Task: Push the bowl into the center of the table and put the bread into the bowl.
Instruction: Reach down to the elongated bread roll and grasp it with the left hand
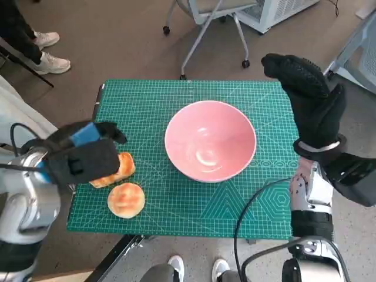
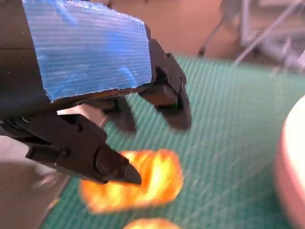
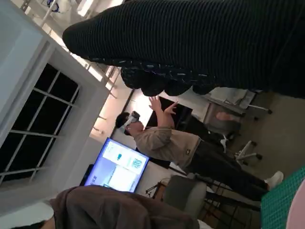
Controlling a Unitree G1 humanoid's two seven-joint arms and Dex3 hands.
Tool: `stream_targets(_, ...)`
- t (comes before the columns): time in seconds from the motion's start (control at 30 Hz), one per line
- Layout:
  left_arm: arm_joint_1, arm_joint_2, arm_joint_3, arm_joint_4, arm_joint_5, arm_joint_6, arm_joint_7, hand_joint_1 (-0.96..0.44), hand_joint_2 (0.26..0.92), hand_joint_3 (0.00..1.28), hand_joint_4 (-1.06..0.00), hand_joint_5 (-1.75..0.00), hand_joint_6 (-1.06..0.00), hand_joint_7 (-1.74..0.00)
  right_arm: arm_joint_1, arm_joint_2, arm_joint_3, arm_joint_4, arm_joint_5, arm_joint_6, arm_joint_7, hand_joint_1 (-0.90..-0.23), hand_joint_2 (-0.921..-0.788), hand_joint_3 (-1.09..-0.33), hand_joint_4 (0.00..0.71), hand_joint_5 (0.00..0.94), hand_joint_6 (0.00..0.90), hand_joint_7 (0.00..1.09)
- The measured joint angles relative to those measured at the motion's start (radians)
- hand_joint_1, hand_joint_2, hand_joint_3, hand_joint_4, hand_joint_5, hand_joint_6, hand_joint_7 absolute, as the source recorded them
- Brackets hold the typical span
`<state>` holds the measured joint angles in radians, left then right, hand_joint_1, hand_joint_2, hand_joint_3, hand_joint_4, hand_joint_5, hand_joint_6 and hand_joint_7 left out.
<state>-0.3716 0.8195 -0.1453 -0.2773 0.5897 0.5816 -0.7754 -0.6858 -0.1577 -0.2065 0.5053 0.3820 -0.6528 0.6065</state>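
The pink bowl [image 1: 210, 141] stands upright and empty near the middle of the green mat [image 1: 153, 100] on the table. An oblong bread [image 1: 119, 171] lies at the mat's left edge, with a round bread [image 1: 126, 200] just in front of it. My left hand [image 1: 82, 154] hovers over the oblong bread [image 2: 138, 183] with its fingers [image 2: 167, 100] spread and nothing in them. The bowl's rim [image 2: 293, 167] shows at the edge of the left wrist view. My right hand [image 1: 308, 100] is raised to the right of the bowl, fingers angled upward, clear of the bowl and empty.
An office chair [image 1: 211, 17] stands beyond the table's far edge. A person's shoes [image 1: 44, 53] are on the floor at the far left. A black cable [image 1: 252, 205] loops over the mat's front right corner. In the right wrist view a person [image 3: 167, 143] stands by a monitor [image 3: 119, 167].
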Motion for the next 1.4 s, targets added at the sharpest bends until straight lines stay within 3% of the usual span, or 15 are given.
stream_targets(0.47, 0.107, -0.017, 0.007, -0.089, 0.03, 0.018, 0.061, -0.39, 0.706, 0.0, -0.08, 0.0, -0.18, 0.0, 0.0, 0.0, -0.008, 0.003, 0.008, 0.007, 0.0, -0.671, -0.921, -0.807, 0.186, 0.001, 0.031, 0.46)
stream_targets(0.83, 0.115, -0.039, -0.017, -0.081, 0.065, 0.023, 0.103, -0.38, 0.706, 0.0, -0.08, 0.0, -0.16, 0.0, 0.0, 0.002, -0.007, 0.001, 0.007, 0.01, -0.001, -0.677, -0.921, -0.816, 0.184, 0.0, 0.03, 0.45)
stream_targets(1.4, 0.102, -0.105, -0.091, 0.076, 0.104, 0.015, 0.188, -0.31, 0.715, 0.0, -0.1, -0.01, -0.16, 0.0, 0.0, 0.0, -0.007, 0.0, 0.008, 0.017, 0.0, -0.681, -0.921, -0.819, 0.186, 0.001, 0.028, 0.45)
